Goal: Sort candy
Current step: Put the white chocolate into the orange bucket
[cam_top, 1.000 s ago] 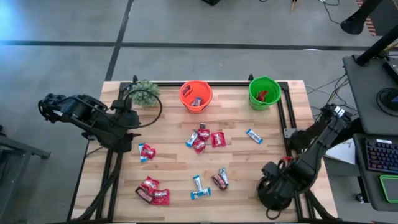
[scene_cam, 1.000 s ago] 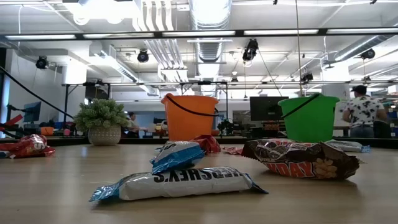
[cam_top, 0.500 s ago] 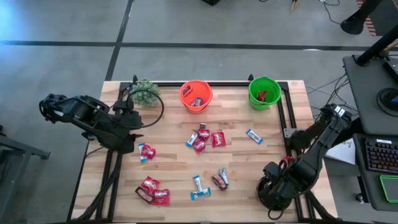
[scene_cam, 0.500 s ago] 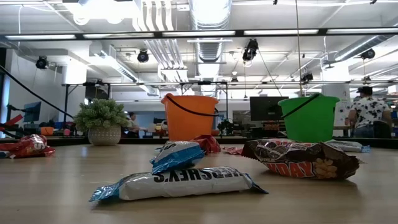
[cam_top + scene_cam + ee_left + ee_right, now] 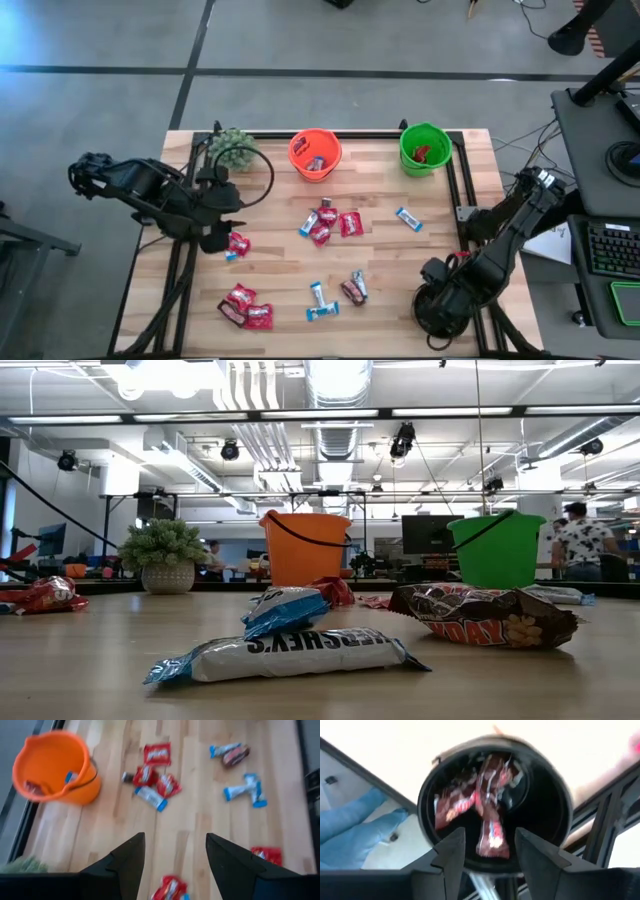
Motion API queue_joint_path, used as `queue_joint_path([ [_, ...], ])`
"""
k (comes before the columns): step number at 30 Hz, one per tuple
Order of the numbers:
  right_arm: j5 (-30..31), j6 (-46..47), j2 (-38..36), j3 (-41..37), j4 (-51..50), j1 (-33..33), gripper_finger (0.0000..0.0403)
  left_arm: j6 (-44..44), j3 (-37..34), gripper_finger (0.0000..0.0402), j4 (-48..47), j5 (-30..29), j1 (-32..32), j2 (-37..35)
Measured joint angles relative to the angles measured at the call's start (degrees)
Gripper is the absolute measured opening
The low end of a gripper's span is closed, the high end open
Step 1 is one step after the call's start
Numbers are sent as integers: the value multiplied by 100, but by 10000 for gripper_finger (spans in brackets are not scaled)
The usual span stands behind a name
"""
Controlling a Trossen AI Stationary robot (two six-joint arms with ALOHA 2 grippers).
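Candy lies scattered over the wooden table (image 5: 280, 270): a red packet (image 5: 237, 243), a middle cluster (image 5: 325, 222), a blue-and-white bar (image 5: 408, 218), and more near the front (image 5: 245, 305). My left gripper (image 5: 222, 236) hangs open just left of that red packet (image 5: 170, 890), above the table. My right gripper (image 5: 440, 292) stands open at the front right corner, pointing down into a black bucket (image 5: 492, 802). Dark brown bars (image 5: 490, 832) show inside the bucket, between and beyond the spread fingers.
An orange bucket (image 5: 315, 153) and a green bucket (image 5: 424, 148) stand at the far edge, each with some candy inside. A small potted plant (image 5: 232, 148) sits at the far left. A blue-and-white bar (image 5: 290, 655) and a brown bar (image 5: 485, 615) lie near the low camera.
My left gripper has moved toward the table's right, closer to the red packet near the left edge, and has tipped a little. The candy on the table has stayed where it was.
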Motion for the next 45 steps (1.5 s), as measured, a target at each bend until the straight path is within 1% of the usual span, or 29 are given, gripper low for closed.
queue_joint_path([
  [3, 160, -270, 0, 0, -80, -114, 159, 39, 0, 192, 348, 35, 0, 24],
  [7, 173, -617, 0, 0, -163, -217, 155, 7, 0, 192, 751, 56, 0, 20],
  [15, 253, -1254, 0, 0, -189, -242, 157, -416, 2, 192, 1336, 612, 2, -63],
  [20, 676, -1328, -1, 0, -486, -364, 155, -570, 2, 192, 1540, 755, 0, 213],
  [25, 779, -1410, -4, 0, -643, -565, 155, -646, 2, 192, 1655, 750, 2, 520],
  [29, 900, -1731, -4, 0, -640, -724, 155, -1074, 2, 192, 1720, 802, -15, 664],
  [30, 952, -1816, -4, 0, -645, -759, 155, -1222, 2, 192, 1851, 945, -17, 691],
  [33, 1051, -2043, -4, 0, -643, -874, 155, -1458, 2, 192, 2359, 1666, -26, 776],
  [34, 1102, -2108, -4, 0, -641, -906, 155, -1481, 2, 192, 2477, 1813, -31, 789],
  [35, 1151, -2131, -4, 0, -642, -941, 155, -1520, 2, 192, 2545, 1838, -31, 794],
  [36, 1208, -2154, -4, 0, -639, -974, 155, -1607, 2, 192, 2567, 1772, -31, 794],
  [40, 1316, -2182, -4, 0, -627, -1107, 155, -2318, 2, 192, 2548, 1051, -20, 805],
  [45, 1794, -2326, -4, 0, -617, -1248, 155, -2831, 2, 192, 2555, 995, -26, 807],
])
